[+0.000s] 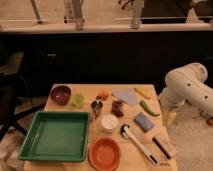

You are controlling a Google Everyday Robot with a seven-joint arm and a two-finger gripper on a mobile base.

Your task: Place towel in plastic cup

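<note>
The gripper (pixel 170 117) hangs high just off the right edge of the desk (pixel 75 90), jaws released and holding nothing. It is dim and partly merged with the arm, so its finer shape cannot be made out.

The towel (pixel 126 96), a thin pale grey-blue cloth, lies flat near the back of the desk, right of centre, between a small orange fruit (pixel 103 93) and a long green pepper (pixel 148 107). It looks light, soft and floppy. It will likely drape and bunch when lifted, so a pinch at a raised fold or a free corner seems the best hold. A flat press may only slide it.

The plastic cup (pixel 78 100), small and yellow-green, stands well to the left of the towel, just beside a dark red bowl (pixel 60 94). It looks light and could tip if the cloth drags on its rim.

The white arm (pixel 186 85) rises from the gripper to a bent elbow at the right, apart from the towel.
</note>
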